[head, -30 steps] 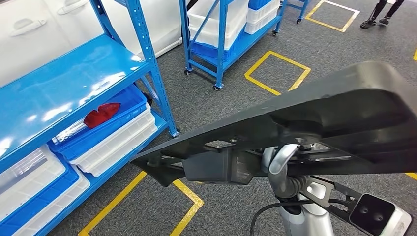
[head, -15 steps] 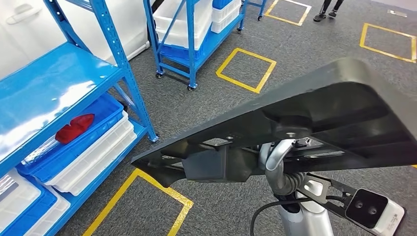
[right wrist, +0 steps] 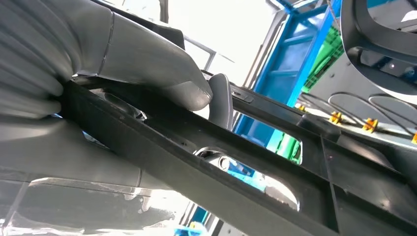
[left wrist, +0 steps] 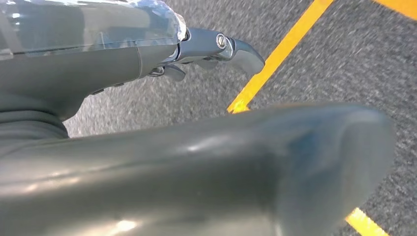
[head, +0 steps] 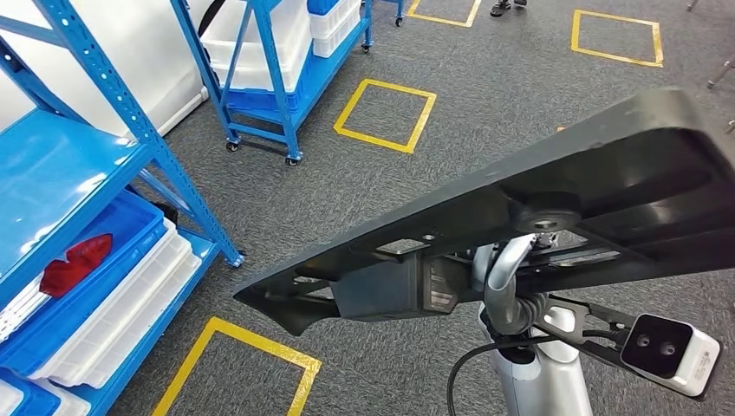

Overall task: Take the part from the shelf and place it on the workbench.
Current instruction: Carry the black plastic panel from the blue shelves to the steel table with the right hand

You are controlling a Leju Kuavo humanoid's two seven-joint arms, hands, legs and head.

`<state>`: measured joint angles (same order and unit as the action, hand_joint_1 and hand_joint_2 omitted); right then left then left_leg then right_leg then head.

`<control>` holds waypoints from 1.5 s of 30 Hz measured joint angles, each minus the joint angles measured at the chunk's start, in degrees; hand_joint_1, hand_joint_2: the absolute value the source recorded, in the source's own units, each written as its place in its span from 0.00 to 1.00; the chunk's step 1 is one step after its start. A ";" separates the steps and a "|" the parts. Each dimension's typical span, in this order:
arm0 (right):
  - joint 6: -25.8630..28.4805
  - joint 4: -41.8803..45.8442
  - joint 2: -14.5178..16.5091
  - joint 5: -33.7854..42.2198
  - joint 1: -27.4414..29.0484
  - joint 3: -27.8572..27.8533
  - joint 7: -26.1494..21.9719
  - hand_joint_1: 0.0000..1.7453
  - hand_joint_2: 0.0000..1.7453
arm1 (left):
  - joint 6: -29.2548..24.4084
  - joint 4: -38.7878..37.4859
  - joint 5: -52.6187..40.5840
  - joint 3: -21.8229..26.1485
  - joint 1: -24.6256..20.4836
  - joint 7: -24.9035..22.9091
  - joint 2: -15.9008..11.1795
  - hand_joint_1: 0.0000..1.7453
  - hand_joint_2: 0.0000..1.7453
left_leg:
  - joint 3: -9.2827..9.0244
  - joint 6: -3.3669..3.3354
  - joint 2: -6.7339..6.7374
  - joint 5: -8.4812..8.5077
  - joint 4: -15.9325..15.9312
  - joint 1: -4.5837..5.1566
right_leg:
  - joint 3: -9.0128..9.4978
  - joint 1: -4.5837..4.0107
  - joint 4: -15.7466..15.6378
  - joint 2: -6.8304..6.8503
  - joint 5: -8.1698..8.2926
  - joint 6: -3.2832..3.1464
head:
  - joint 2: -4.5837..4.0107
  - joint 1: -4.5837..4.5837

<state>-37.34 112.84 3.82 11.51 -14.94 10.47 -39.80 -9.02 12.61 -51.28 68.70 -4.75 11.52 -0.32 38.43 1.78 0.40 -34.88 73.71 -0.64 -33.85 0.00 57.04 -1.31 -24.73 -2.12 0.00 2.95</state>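
Head cam sits high, angled forward and down over the dark part (head: 555, 217) to grey carpet and blue shelving (head: 130, 121) at left. Left wrist cam is tight behind the left hand (left wrist: 196, 49), facing the floor's yellow tape (left wrist: 275, 59). Right wrist cam looks up, close behind the right hand (right wrist: 147, 69). Head and right wrist cams share the part.

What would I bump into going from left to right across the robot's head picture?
Red part in the blue bin → blue shelf post → yellow floor square → big black part → wrist camera.
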 joint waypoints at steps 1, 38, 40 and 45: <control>-0.60 -0.05 0.18 0.02 0.30 -0.53 0.00 0.98 1.00 | 0.15 0.01 -0.11 0.05 0.08 0.11 -0.19 0.00 0.00 | 0.03 0.04 -0.04 1.00 -0.31 -0.04 | 0.03 0.04 0.08 -0.71 -0.01 0.03 | 0.00 0.00; 1.07 -4.76 2.71 -4.43 -1.18 -0.10 0.02 0.98 1.00 | 1.66 0.03 0.13 0.88 0.10 -0.62 1.57 0.00 0.00 | -6.06 -0.75 -4.09 8.74 -15.78 -0.34 | 0.07 -0.25 0.86 -3.78 -0.71 0.90 | 0.00 -0.01; 1.21 -4.91 2.72 -4.53 -1.24 -0.05 0.02 0.98 1.00 | 1.54 0.03 0.23 1.14 0.02 -0.60 1.67 0.00 0.00 | -6.16 -1.34 -3.40 8.80 -16.10 -0.18 | -0.33 -0.09 0.83 -4.67 -0.49 1.63 | 0.00 0.00; 1.83 -5.04 2.67 -4.85 -1.46 -0.02 0.00 0.98 1.00 | 1.50 0.03 0.58 1.54 -0.08 0.03 1.91 0.00 0.00 | -6.38 -2.86 -0.42 9.15 -16.81 -0.07 | -5.94 0.00 12.38 0.35 -6.67 2.73 | 0.00 -0.01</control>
<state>-35.50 107.80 6.49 6.67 -16.40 10.44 -39.80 -7.52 12.63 -50.70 70.24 -4.82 11.55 1.60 32.05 -1.08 -0.01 -25.72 56.90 -0.71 -39.78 0.00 69.42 -0.97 -31.40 0.61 0.00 2.94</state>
